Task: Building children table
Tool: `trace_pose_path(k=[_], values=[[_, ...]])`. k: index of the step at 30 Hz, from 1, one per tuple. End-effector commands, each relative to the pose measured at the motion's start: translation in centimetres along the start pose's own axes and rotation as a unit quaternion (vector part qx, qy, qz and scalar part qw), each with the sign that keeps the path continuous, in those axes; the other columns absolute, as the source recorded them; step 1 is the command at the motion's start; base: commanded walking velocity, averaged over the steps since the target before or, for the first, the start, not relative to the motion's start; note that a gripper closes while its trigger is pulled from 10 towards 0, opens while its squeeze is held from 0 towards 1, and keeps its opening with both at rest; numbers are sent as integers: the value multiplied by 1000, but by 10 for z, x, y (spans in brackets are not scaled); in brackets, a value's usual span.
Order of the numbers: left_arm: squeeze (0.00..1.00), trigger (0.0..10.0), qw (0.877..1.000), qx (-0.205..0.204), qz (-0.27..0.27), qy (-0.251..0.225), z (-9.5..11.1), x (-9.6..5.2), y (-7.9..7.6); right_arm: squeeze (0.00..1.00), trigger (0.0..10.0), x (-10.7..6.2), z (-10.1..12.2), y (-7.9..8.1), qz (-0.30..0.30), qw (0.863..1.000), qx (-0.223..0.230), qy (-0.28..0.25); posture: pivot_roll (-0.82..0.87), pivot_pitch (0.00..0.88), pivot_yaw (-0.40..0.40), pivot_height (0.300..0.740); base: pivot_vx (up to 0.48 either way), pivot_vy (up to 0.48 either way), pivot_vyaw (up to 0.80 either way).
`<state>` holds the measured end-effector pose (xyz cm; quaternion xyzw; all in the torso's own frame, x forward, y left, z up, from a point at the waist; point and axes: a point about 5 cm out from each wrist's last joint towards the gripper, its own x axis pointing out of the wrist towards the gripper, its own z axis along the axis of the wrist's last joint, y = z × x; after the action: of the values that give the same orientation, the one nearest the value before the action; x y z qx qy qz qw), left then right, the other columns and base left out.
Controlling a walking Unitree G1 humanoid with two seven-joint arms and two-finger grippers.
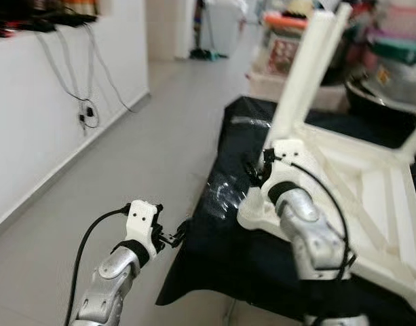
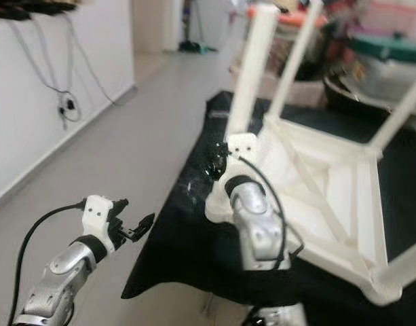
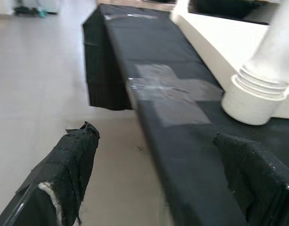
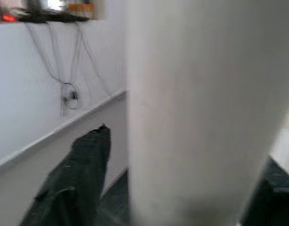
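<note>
- Children table [image 1: 370, 183]: white plastic, lying upside down on a black-covered surface [image 3: 182, 141] at the right of the scene, legs pointing up.
- Near-left leg [image 1: 306, 75]: upright but leaning slightly, seated in the table's near-left corner socket [image 3: 250, 101].
- Right gripper [image 4: 182, 188]: at the base of that leg, one black finger on each side of the white column; whether the pads actually press on it, I cannot tell.
- Left gripper [image 3: 163, 169]: spread wide and empty, hovering off the near-left edge of the black surface, apart from the table.
- Risk, leg: judged not fully seated if the lean is real; a sideways push from the right gripper could pry it out or cross-thread the ribbed collar.
- Risk, table: it sits close to the near-left edge of the surface and nothing braces it; twisting force could slide it off onto the floor [image 1: 140, 170].
- Risk, cover: the taped patch [image 3: 170, 89] may snag or shift under dragging.
- Writing: none legible; boxes [image 1: 282, 54] far behind are too blurred to read.
</note>
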<state>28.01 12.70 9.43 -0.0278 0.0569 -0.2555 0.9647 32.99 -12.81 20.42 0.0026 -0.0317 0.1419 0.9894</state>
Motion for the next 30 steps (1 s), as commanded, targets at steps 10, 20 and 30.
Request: trace_pose_path(k=[10, 20, 30], values=[[0, 10000, 1000, -2, -2, 4, -2, 0, 0, 0, 4706, 27, 26, 6, 304, 952, -7, -38, 14, 0, -97, 740, 0, 0, 0], [0, 10000, 1000, -1, 5, 6, -4, -5, 1, 0, 0, 24, -45, -85, -350, 926, 47, 132, 18, 0, -101, 740, 0, 0, 0], [0, 10000, 1000, -1, -5, 11, -4, -5, 0, 0, 10000, -26, -73, -41, -348, 927, 18, 138, -10, 0, -72, 740, 0, 0, 0]])
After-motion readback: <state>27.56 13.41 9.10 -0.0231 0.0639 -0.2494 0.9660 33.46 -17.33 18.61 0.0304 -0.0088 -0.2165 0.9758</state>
